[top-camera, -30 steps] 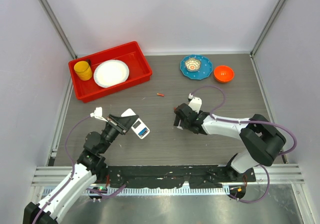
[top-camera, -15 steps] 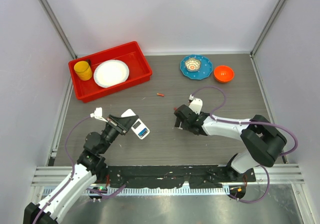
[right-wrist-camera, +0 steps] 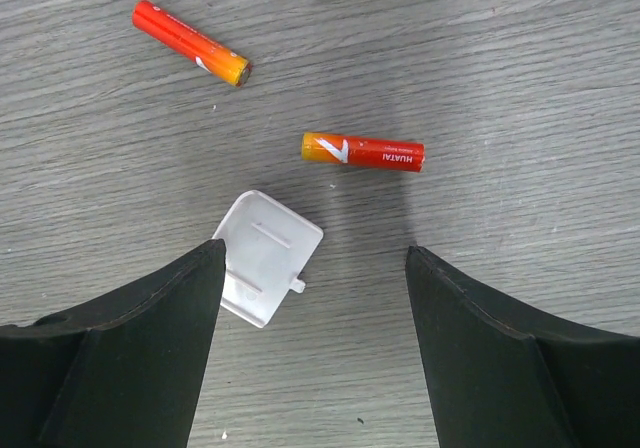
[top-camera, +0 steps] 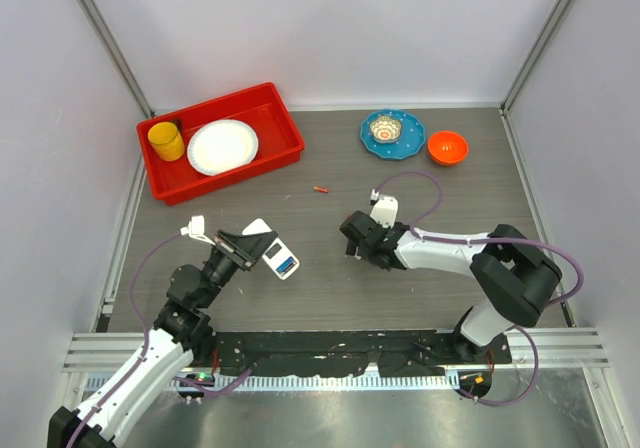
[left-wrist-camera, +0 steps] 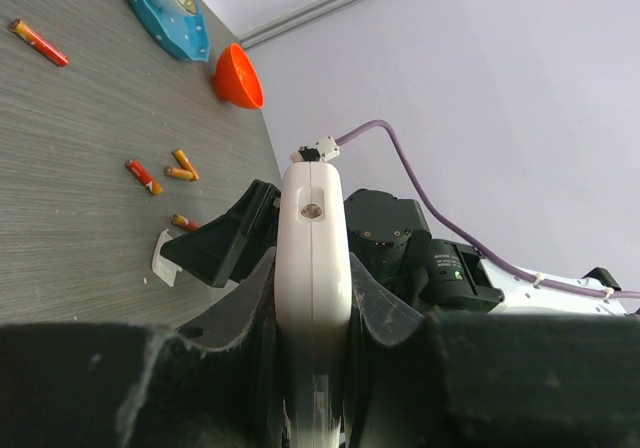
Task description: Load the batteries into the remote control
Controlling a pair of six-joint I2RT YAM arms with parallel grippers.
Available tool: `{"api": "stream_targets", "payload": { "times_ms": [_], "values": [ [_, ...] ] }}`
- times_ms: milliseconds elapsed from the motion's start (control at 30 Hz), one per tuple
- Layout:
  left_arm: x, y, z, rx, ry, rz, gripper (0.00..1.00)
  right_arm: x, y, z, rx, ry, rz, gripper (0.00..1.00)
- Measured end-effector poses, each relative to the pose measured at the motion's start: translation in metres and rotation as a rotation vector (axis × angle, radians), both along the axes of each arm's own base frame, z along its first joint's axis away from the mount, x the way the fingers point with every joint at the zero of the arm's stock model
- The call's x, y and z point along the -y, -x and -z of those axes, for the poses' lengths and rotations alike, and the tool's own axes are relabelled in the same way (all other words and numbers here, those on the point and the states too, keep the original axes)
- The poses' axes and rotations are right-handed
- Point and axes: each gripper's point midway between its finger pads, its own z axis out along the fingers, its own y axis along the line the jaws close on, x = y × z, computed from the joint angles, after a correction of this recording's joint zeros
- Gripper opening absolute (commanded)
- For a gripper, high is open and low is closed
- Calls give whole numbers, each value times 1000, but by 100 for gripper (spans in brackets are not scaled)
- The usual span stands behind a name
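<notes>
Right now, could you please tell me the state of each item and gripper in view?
Remote control: clamped in the left gripper.
Left gripper: shut on the remote control.
Right gripper: open, empty, above the battery cover.
Battery cover: off, lying on the table.
Batteries: loose, lying flat on the table.
Yellow cup: upright in the red tray.
Orange bowl: upright.

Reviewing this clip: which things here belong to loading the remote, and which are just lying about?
Job in hand:
remote control, clamped in the left gripper
batteries, lying loose
small white cover beside them

Lying about:
red tray
yellow cup
white plate
blue plate
small bowl
orange bowl
</notes>
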Motion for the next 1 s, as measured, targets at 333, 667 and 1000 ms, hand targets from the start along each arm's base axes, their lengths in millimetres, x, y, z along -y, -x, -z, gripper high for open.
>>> {"api": "stream_targets", "payload": {
  "times_ms": [333, 667, 1000],
  "values": [
    [0, 0, 0, 1, 1, 0, 0, 0, -1, 2, -6, 41, -6, 78],
    [0, 1, -2, 7, 5, 0, 0, -23, -11, 1, 8, 64, -29, 80],
    [-1, 2, -3, 5, 15, 2, 0, -37, -13, -1, 25, 117, -62, 66]
  ]
}}
